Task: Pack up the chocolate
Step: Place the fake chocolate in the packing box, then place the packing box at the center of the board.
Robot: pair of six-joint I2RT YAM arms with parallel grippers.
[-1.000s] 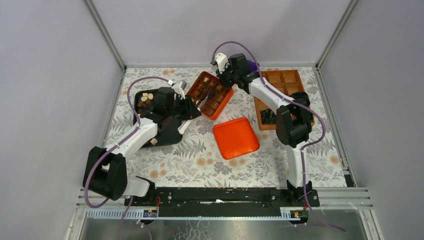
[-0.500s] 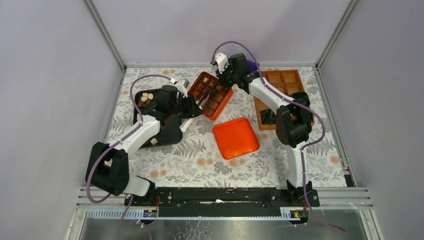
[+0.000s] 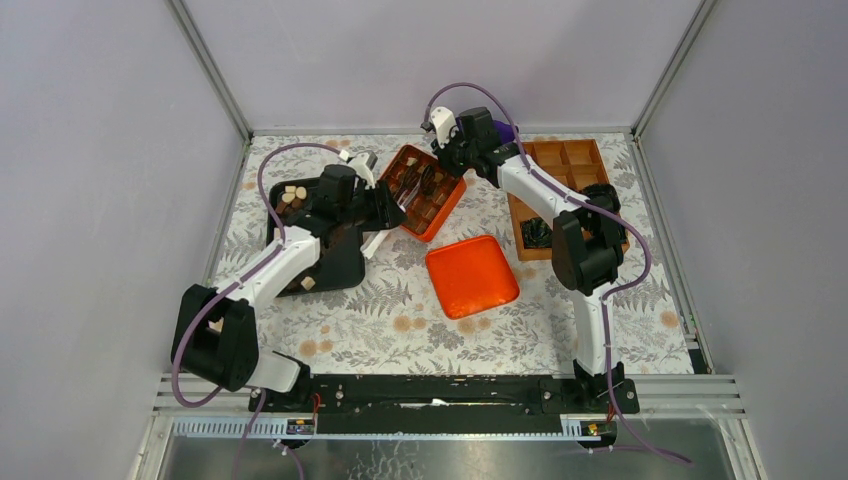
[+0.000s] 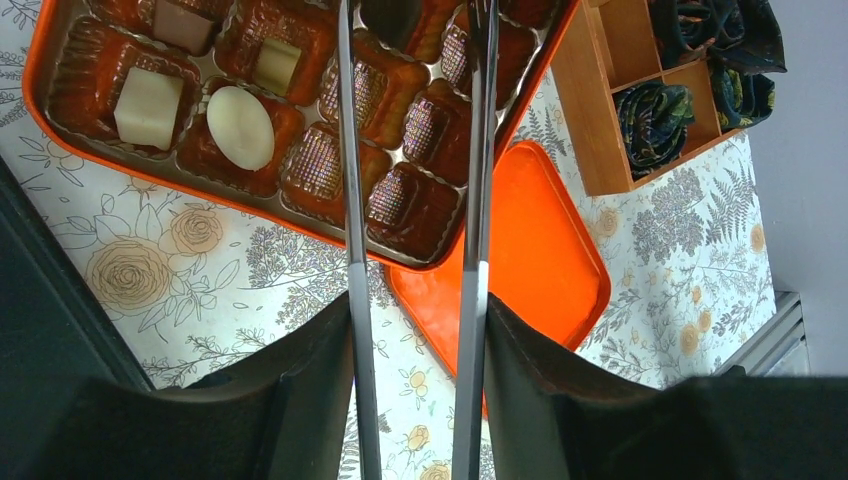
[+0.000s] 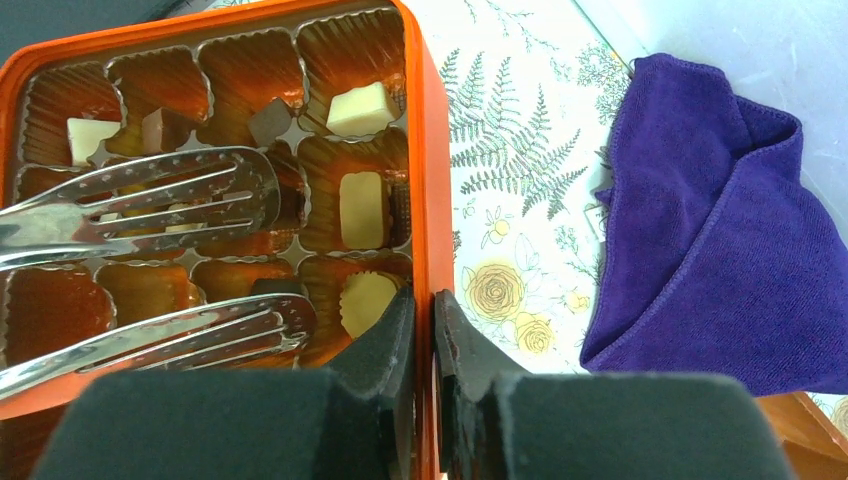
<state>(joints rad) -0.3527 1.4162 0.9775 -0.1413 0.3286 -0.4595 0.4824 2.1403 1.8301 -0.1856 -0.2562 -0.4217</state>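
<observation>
The box (image 5: 421,150) is partly filled: several chocolates (image 5: 360,108) sit in cups (image 5: 340,45), many are bare, more pieces wait in the tray (image 3: 340,262). Left fingers (image 4: 290,390) grasp tongs (image 4: 347,200) over the box; right fingers (image 5: 385,350) clench its rim. The lid (image 3: 471,276) lies beside it on the surface.

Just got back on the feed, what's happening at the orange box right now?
The right gripper is pinched on the rim of the orange box, apparently steadying it. The left gripper holds metal tongs, blades spread over the box with no piece visible between them. Several chocolates sit in its cups, many cups are bare, and more pieces wait on the black tray. The lid lies beside the box.
</observation>
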